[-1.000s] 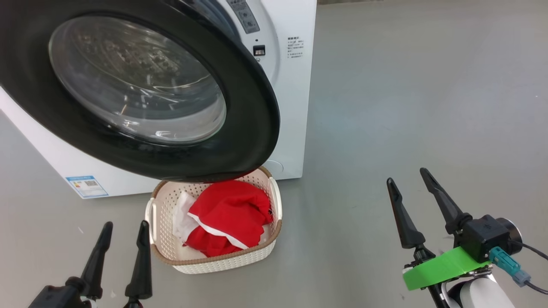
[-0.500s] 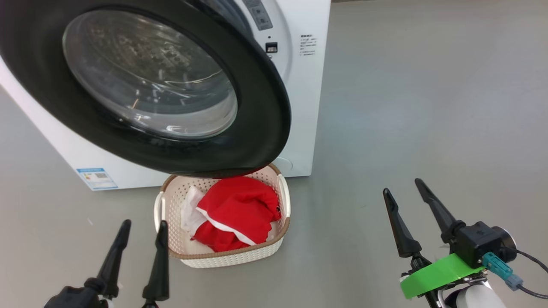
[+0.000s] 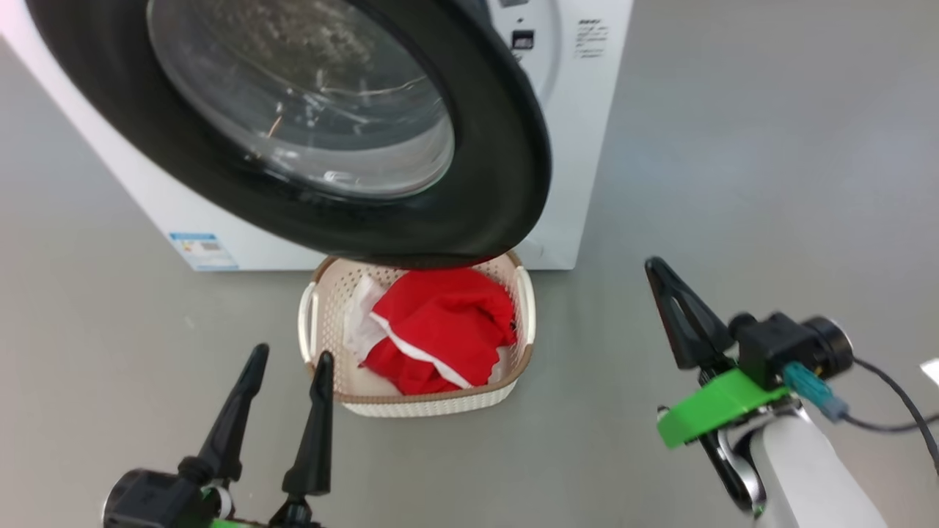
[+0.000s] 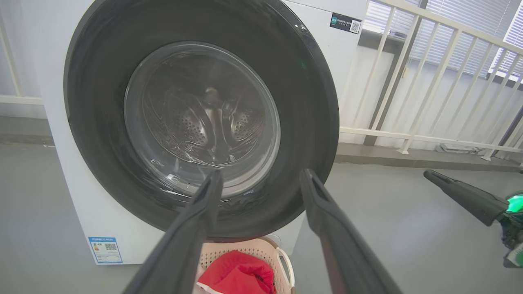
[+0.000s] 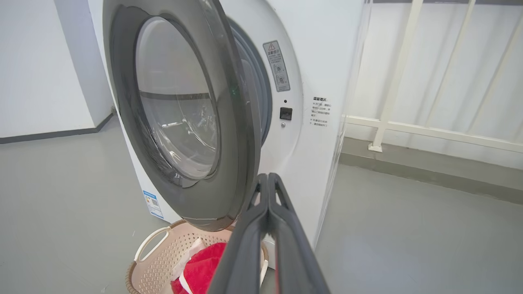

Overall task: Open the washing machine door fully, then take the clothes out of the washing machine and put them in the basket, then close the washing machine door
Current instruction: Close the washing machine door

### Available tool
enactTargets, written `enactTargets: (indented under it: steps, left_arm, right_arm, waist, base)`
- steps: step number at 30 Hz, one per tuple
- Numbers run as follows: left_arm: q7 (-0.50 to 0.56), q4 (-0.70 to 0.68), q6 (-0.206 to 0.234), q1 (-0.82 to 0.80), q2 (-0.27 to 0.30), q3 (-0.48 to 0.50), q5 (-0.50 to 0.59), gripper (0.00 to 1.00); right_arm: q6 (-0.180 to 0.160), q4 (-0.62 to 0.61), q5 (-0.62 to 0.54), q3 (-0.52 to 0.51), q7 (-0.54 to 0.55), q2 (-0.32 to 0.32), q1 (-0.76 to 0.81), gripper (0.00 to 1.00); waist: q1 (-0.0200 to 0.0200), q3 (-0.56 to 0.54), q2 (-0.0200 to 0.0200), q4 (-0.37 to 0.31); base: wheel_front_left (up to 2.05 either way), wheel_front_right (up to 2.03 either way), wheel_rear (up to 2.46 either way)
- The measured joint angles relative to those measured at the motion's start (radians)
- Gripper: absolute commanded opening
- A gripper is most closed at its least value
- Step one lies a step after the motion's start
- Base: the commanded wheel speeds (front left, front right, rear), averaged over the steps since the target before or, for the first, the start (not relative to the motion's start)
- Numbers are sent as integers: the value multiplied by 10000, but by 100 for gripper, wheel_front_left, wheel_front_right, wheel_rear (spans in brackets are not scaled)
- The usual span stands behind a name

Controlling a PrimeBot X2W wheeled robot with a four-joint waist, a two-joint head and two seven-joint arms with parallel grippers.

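Your right gripper (image 3: 658,270): long dark fingers pressed together, empty. Your left gripper (image 3: 290,357): spread wide, empty. Just ahead of it, cream perforated plastic basket (image 3: 433,397) holds bright red white-trimmed clothes (image 3: 440,323), beneath ajar round black-rimmed glass door (image 3: 506,183) of white front-loading washing machine (image 3: 583,154).

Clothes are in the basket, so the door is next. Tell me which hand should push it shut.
Probably the right hand: shut, it is nearer the free edge of the washing machine door. The open left hand sits up in front of the door.
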Motion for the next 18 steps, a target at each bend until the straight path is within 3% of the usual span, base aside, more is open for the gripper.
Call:
enactTargets:
  steps: [12, 18]
  left_arm:
    - [-29, 123, -203, -601, -236, -324, -19, 100]
    - [-119, 301, -366, -894, -403, -376, -21, 100]
  right_arm:
    - [0, 1427, 38, 800, 0, -63, -2542, 0]
    - [0, 2082, 23, 686, 0, -79, -3663, 0]
  waist:
    - [0, 898, 0, 765]
    - [0, 1349, 0, 1064]
  base:
    - [0, 0, 0]
    - [0, 0, 0]
